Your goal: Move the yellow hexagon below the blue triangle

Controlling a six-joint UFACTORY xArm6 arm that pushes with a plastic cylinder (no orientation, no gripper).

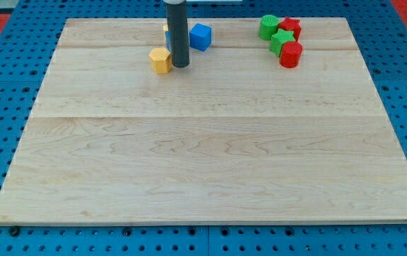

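I have no pincer to open or clench, only my tip (180, 65), resting on the board (203, 163) with the yellow hexagon (160, 60) touching or just beside it on the view's left. A blue block (201, 36) sits just up and to the view's right of my tip, and another blue piece shows behind my rod, likely the blue triangle, though its shape is hidden. The hexagon looks light, stiff and ready to slide or spin, so I judge a push square on a flat face best.

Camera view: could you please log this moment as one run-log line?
tip: right of yellow hexagon, close | blue block: upper right of tip | red/green cluster: top right
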